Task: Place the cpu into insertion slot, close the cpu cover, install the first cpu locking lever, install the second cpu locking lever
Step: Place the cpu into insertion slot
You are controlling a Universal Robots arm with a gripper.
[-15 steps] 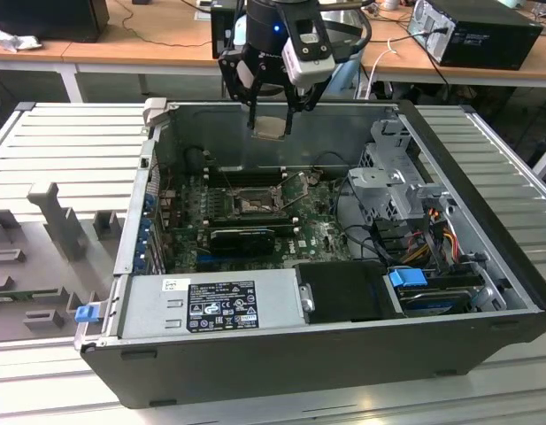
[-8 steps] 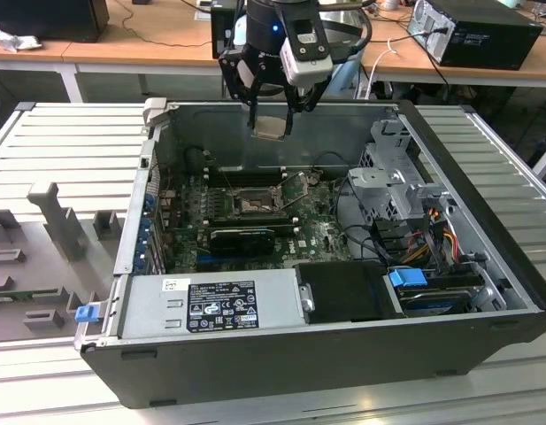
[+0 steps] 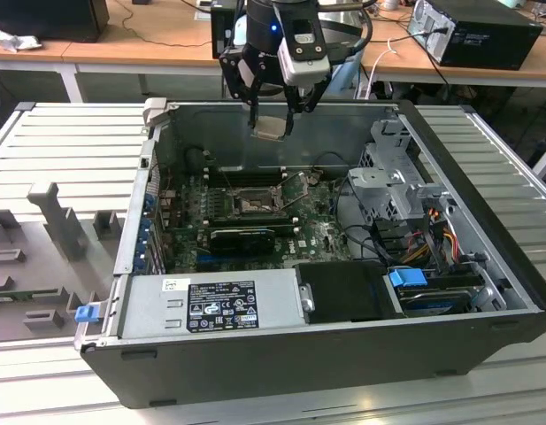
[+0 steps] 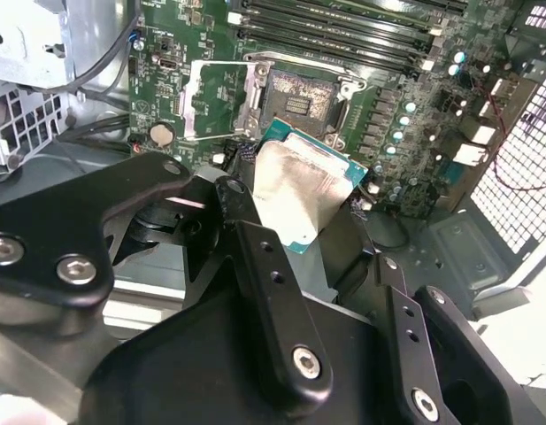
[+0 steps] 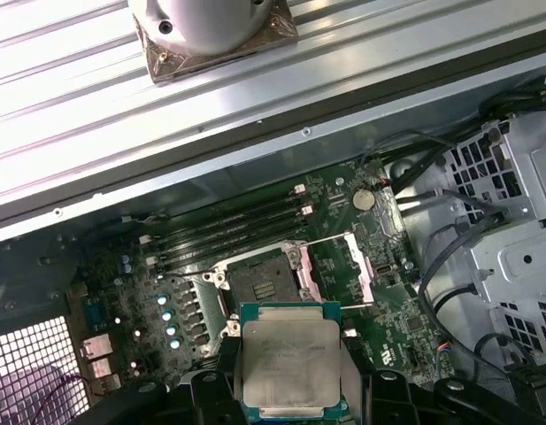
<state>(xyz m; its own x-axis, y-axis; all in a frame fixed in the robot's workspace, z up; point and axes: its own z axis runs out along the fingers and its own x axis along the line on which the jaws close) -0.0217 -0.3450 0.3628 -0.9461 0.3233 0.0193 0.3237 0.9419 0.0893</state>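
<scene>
Pincer is clamped on the cpu - one black finger on each side edge, the chip hanging flat between them with its pale metal top showing. In the second wrist view the fingers run straight up to the chip's edges, so the grip looks solid.

It hangs high over the open computer case, roughly level with the case's back wall, and the cpu touches nothing but the pincer. Well below it sits the green board. The insertion slot is under the pincer and a little toward the camera in the exterior view, well apart from the chip. Both wrist views show the slot uncovered, just past the edge of the held cpu.

The cpu cover is flipped open - it stands beside the slot, hinged off one side, not over it. It's the silvery frame right next to the socket in the first wrist view.

Other stuff: long black memory slots run on the far side of the slot from the pincer in the second wrist view. A drive cage sits below the pincer toward the exterior view's right, and the grey power supply lies past the board, nearest the camera.
</scene>
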